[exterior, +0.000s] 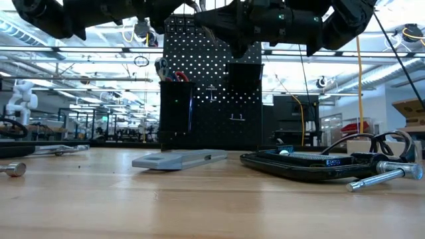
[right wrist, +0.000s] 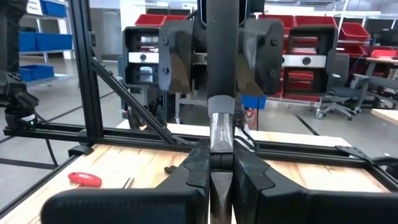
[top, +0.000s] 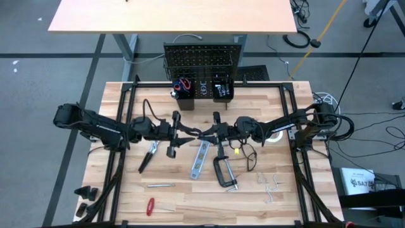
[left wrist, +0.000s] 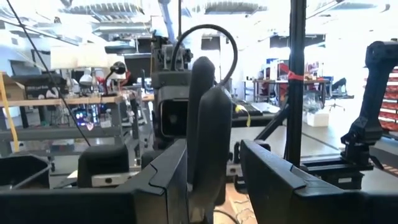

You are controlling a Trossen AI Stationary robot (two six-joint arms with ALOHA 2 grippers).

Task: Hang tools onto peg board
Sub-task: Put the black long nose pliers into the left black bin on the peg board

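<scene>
High view: both arms meet over mid-table, in front of the peg board (top: 202,60), w/ one slim dark tool (top: 197,133) bridged between them. Looks like a hand-off, prob. to re-grip the tool so it can go up on the board.

Right gripper (right wrist: 222,149) is clamped tight on the tool's grey ribbed end. Left gripper (left wrist: 214,149) sits spread around the dark handle end, w/ a sliver of gap on one side, so not yet gripping, I'd judge. Could be pliers; can't say for sure.

Rest of the tools lie on the table:
- black-handled pliers (top: 149,156)
- level (top: 200,159)
- C-clamp (top: 223,171)
- wrench (top: 160,185)
- red screwdriver (top: 150,206)
- looped black cord
- tape roll (top: 273,136)

Red-handled scissors (top: 184,84) already stand in the board's left bin (top: 183,101).

Views differ. Low view shows what the top-down can't: both arms ride well above the tabletop, and the board stands upright w/ the level and clamp flat in front. The wrist views show the grips up close — the high view shows finger spacing too.
</scene>
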